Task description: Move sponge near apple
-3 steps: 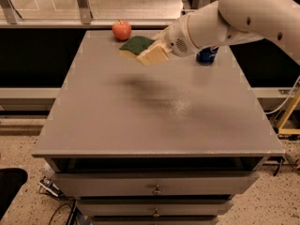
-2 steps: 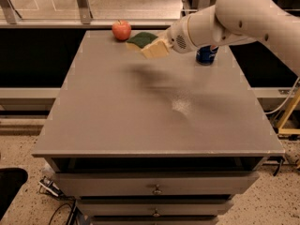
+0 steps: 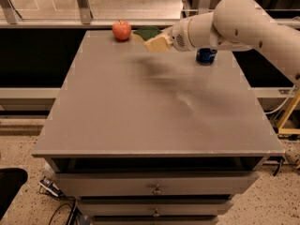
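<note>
The red apple (image 3: 122,30) sits at the far edge of the grey table (image 3: 140,107), left of centre. The sponge (image 3: 147,33), dark green on top, is just right of the apple, held above the table's back edge. My gripper (image 3: 157,42) with its pale fingers is shut on the sponge, reaching in from the right on the white arm (image 3: 234,22). The sponge's yellow base is mostly hidden by the fingers.
A blue soda can (image 3: 206,56) stands behind the arm at the far right of the table. A metal railing runs behind the table. Drawers sit under the front edge. Cables lie on the speckled floor at lower left.
My gripper has carried the sponge toward the back, from mid-back of the table to right beside the apple. The apple and can have not moved.
</note>
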